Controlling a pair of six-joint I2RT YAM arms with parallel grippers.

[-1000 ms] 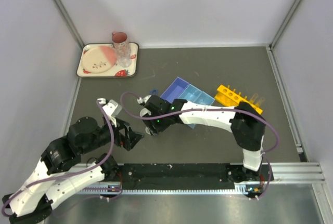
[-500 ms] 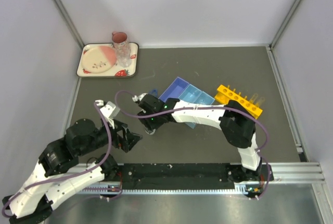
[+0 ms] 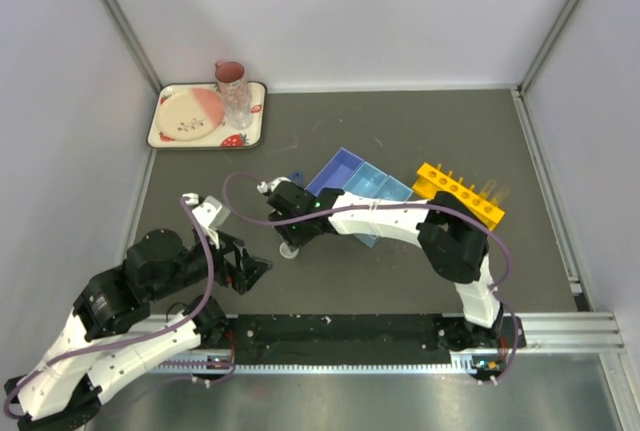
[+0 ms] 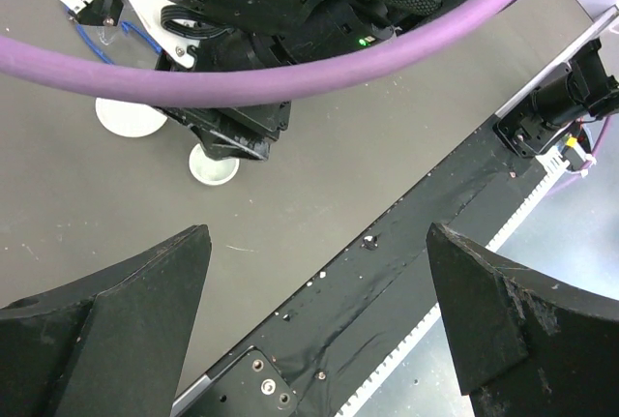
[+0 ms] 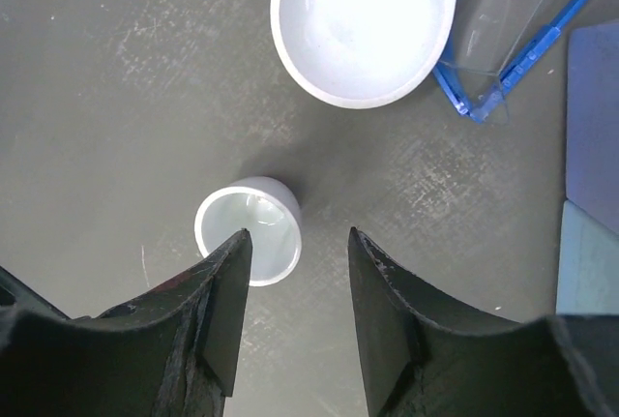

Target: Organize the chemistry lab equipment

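My right gripper [image 5: 295, 243] hangs open over the dark table, pointing down. Its left finger [image 5: 218, 291] overlaps the rim of a small white round dish [image 5: 249, 228]; nothing is clamped. A wider white dish with a spout [image 5: 363, 25] lies beyond it, beside the blue-rimmed goggles [image 5: 513, 40]. In the top view the small dish [image 3: 289, 250] shows just below the right gripper [image 3: 288, 235]. The blue divided tray [image 3: 360, 186] and the yellow holed rack [image 3: 460, 194] lie to its right. My left gripper [image 3: 255, 269] stands wide open near the front rail, holding nothing.
A cream strawberry tray [image 3: 207, 116] with a plate, a pink mug [image 3: 230, 74] and a clear tumbler [image 3: 238, 106] sits at the back left. The black rail [image 3: 360, 331] runs along the near edge. A purple cable [image 4: 290, 78] crosses the left wrist view.
The right arm has shifted a little to the left and its jaws have narrowed. The small dish now shows below the gripper in the top view. The left arm has hardly moved.
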